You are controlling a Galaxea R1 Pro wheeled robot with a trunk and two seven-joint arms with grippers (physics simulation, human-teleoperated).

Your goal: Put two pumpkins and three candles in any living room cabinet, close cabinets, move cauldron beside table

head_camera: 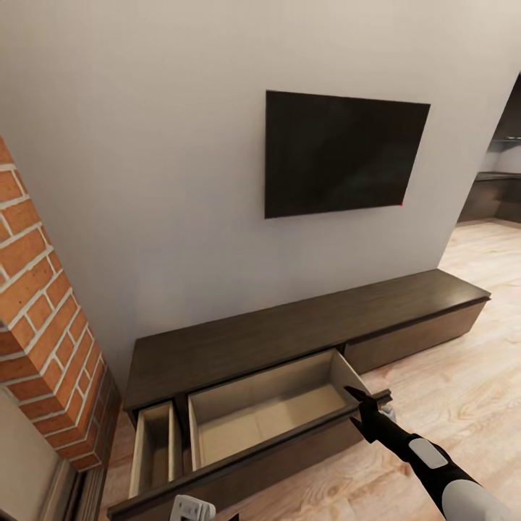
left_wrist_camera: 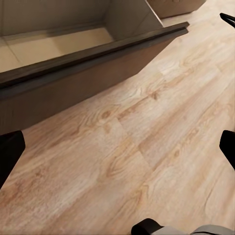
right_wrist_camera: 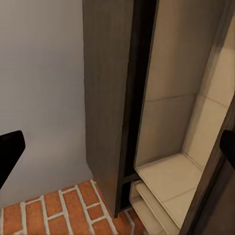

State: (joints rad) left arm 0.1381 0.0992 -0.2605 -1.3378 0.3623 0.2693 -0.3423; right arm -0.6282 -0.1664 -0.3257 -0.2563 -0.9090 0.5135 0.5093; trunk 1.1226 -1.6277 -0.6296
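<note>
Cabinet (head_camera: 304,329) drawer pulled out; right gripper (head_camera: 364,409) spread wide, empty, at drawer's front corner.

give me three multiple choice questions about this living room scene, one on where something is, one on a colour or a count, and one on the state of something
1. Where is the flat black screen?
A. mounted on the pale wall above the cabinet
B. lying on the floor
C. standing on the brick column

2. How many compartments of the long, low, dark brown wood cabinet stand pulled out?
A. none
B. two
C. four

3. What is the state of the wide pulled-out drawer?
A. shut
B. open with a pumpkin inside
C. open with bare pale wood inside

Answers:
1 A: the head view shows the screen fixed to the wall over the cabinet top.
2 B: a narrow one and the wide one beside it are out.
3 C: only its pale floor and walls show.
</note>
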